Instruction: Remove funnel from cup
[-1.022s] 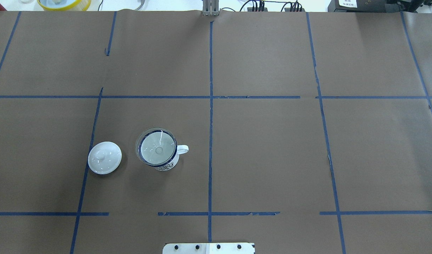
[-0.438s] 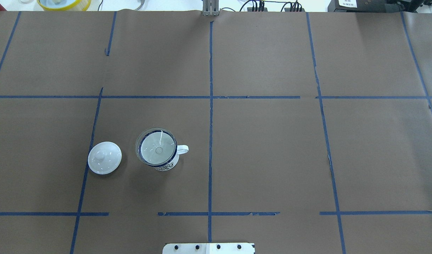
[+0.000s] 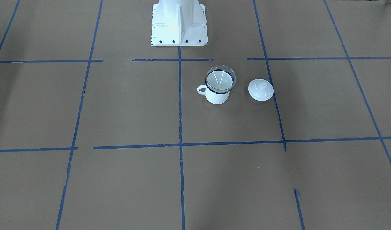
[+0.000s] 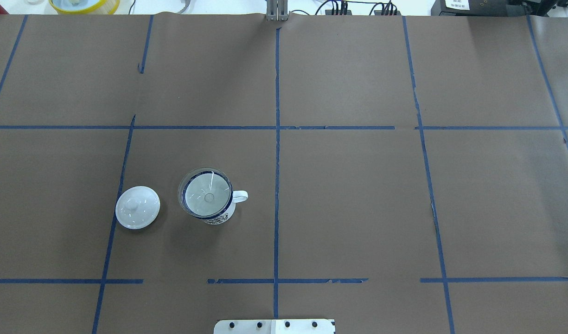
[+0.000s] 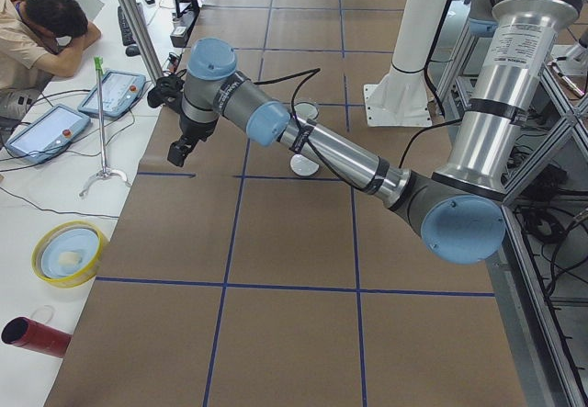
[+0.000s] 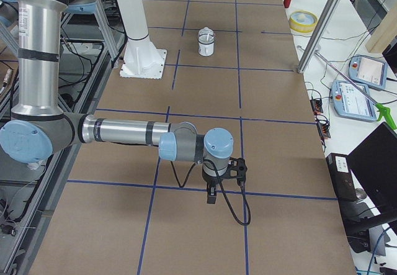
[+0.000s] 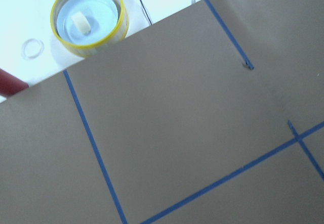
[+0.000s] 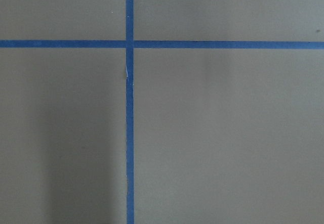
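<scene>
While the clear funnel (image 4: 206, 194) sits upright in the white enamel mug (image 4: 219, 219), its wide rim on the mug's dark blue rim, the mug stands on the brown-papered surface (image 4: 358, 208), with a white domed lid (image 4: 137, 207) just beside it, not touching. The left gripper (image 5: 177, 155) and the right gripper (image 6: 211, 195) hang above the surface, both well apart from the mug. Both pairs of jaws are apart.

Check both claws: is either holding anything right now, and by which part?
Nothing held. The small clear funnel sits in the white enamel mug, far from the left claw and the right claw.
</scene>
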